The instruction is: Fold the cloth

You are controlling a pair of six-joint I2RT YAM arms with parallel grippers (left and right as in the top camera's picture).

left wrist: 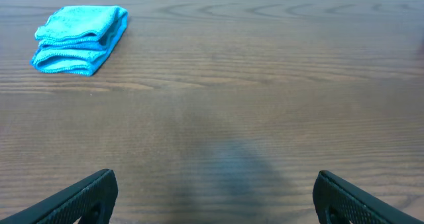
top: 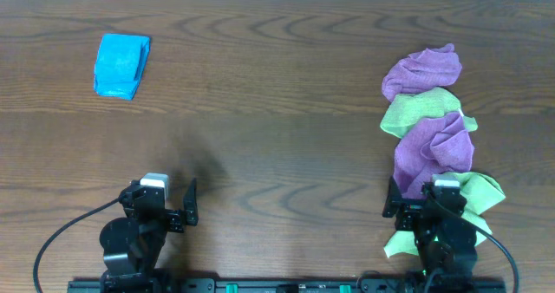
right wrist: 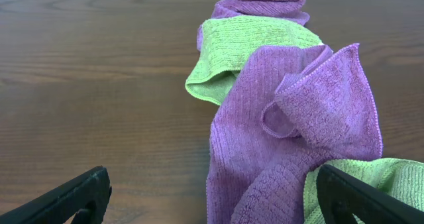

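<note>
Dark wood-grain table (top: pixel 277 111). Far left: the cloth (top: pixel 121 65), sky-blue, folded into a compact rectangle and lying flat. Right side: a crumpled, overlapping row running from far to near, made up of purple cloth (top: pixel 423 70), light green cloth (top: pixel 422 111), second purple cloth (top: pixel 438 146) and second light green cloth (top: pixel 479 192).

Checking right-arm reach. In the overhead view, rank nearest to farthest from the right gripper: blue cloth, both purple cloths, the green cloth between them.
From the right gripper:
1. Near purple cloth, just ahead of it.
2. Green cloth, mid-pile.
3. Far purple cloth, pile's far end.
4. Blue cloth, far across on the left side.
</note>
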